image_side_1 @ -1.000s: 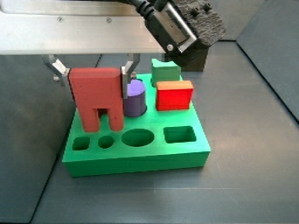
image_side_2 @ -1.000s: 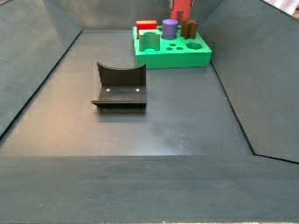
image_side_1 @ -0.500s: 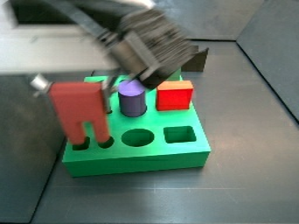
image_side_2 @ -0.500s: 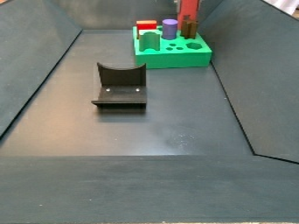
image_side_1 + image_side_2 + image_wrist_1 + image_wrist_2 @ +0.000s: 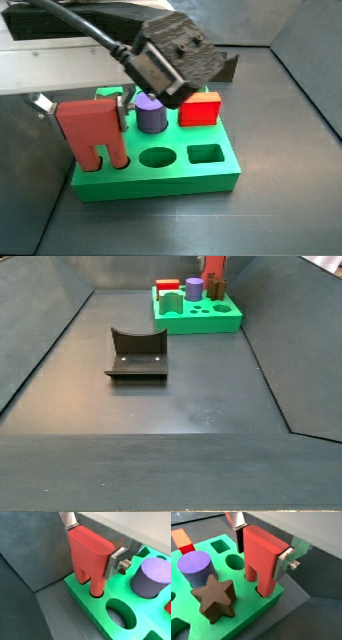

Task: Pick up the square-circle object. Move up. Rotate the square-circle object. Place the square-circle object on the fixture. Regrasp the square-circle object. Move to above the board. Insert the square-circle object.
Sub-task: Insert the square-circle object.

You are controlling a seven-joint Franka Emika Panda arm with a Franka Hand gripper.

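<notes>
We see the gripper (image 5: 92, 543) clamped on the square-circle object (image 5: 89, 556), one flat silver finger (image 5: 67, 519) against each side of its upper block, over the corner of the board (image 5: 87, 601). In both wrist views the red piece stands upright with its two legs pointing down; their ends sit at the holes along the board's edge, and one leg tip appears to enter a hole, though how deep we cannot tell. The piece is smooth matte plastic, a square body above rounded legs. The board (image 5: 251, 619) is glossy green with round and square holes; a purple cylinder (image 5: 196, 568) and a brown star (image 5: 214, 598) stand in it.

In a side view the red piece (image 5: 92, 128) sits lower than half a second ago, legs reaching the board (image 5: 160, 183), beside the purple cylinder.

In a side view the fixture (image 5: 136, 353), dark with a curved notch, lies bare on the grey floor, well apart from the board (image 5: 198, 321).
</notes>
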